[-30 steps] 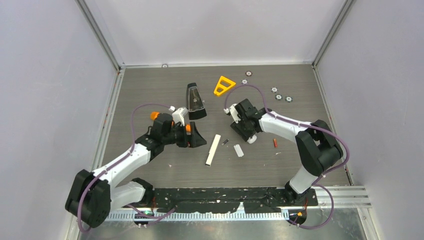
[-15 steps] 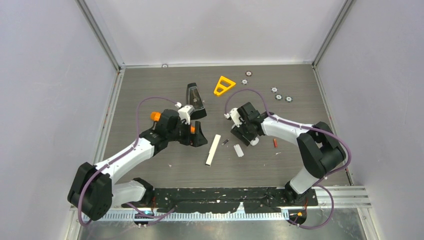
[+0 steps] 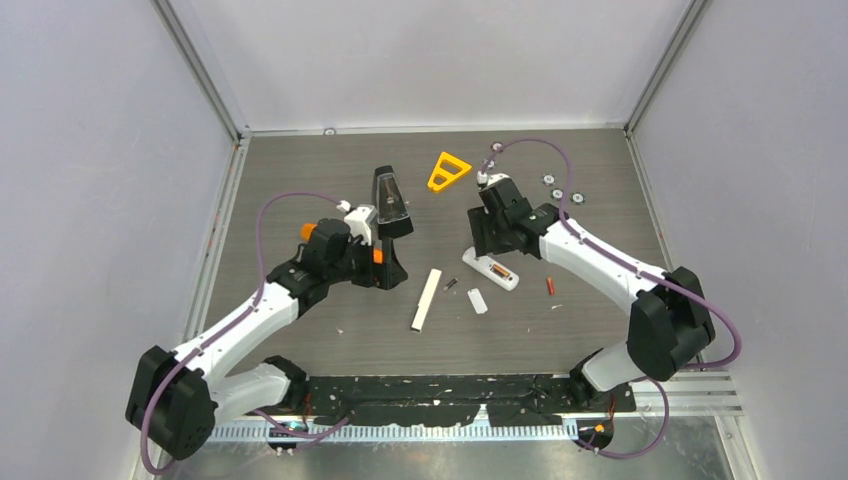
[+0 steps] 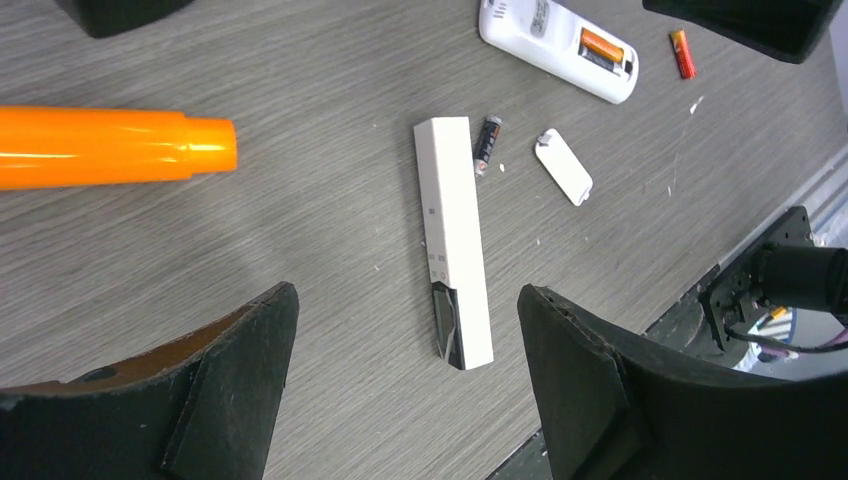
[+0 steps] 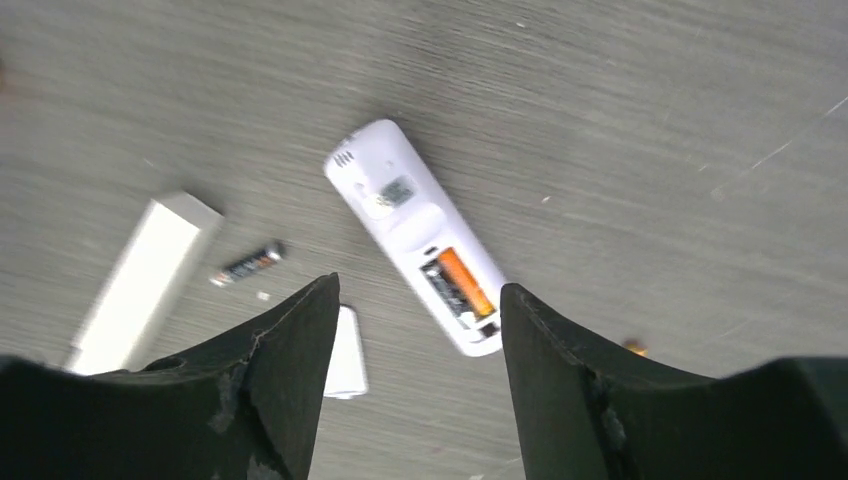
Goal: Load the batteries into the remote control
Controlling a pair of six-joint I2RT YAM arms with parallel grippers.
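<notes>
**A:** Right gripper [image 5: 417, 290] just backed off, jaws spread, empty. The small orange battery [image 5: 465, 283] sits in the oblong white plastic remote [image 5: 400, 205], in its open bay.

**B:** One in! The thin dark-grey battery [image 5: 245, 265] lies loose nearby, probably next. The left gripper [image 4: 405, 295] is spread wide, empty too.

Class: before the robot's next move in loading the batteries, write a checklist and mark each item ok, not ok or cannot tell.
1. The remote control has its battery bay uncovered, facing up: ok.
2. The orange battery lies in the bay: ok.
3. Bay full: not ok, the slot beside it looks empty.
4. The dark grey battery lies free on the table beside the long white remote: ok.
5. The red battery lies free on the table: ok.
6. The right hand is open, empty: ok.
</notes>
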